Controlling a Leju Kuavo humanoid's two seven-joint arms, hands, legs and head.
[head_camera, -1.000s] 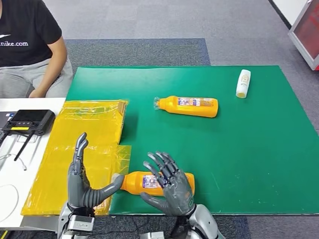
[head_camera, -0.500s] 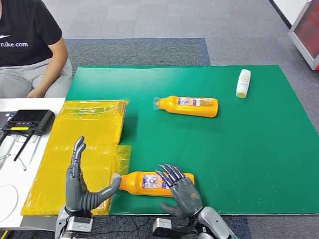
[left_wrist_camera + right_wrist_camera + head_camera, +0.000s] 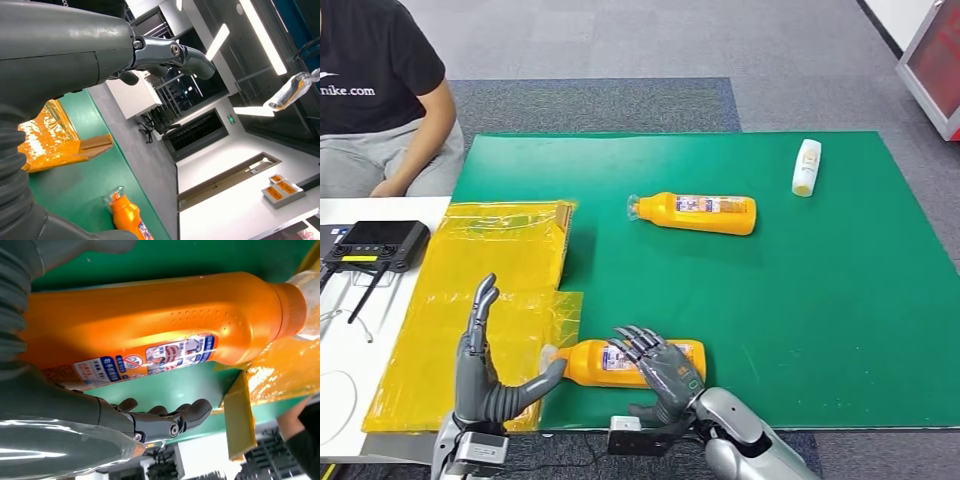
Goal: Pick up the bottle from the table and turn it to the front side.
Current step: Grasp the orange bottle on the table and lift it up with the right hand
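Note:
An orange bottle (image 3: 610, 362) lies on its side near the front edge of the green mat (image 3: 810, 300), its neck pointing to my left. My right hand (image 3: 661, 368) arches over the bottle's base end. In the right wrist view the bottle (image 3: 151, 320) lies between thumb and fingers (image 3: 162, 421), with a strip of mat between fingers and bottle. My left hand (image 3: 481, 372) stands open beside the neck, fingers up, thumb reaching to the cap. The left wrist view shows that hand (image 3: 56, 50) and the second orange bottle's neck (image 3: 126, 216).
A second orange bottle (image 3: 695, 213) lies mid-mat and a small white bottle (image 3: 807, 167) at the far right. Yellow plastic bags (image 3: 501, 270) cover the mat's left edge. A black controller (image 3: 373, 243) sits on the white table, and a person (image 3: 373, 90) sits at the far left.
My right hand has turned and come down around the bottle's base end, its forearm now entering from the lower right. The left hand sank a little. The bottle slid slightly left.

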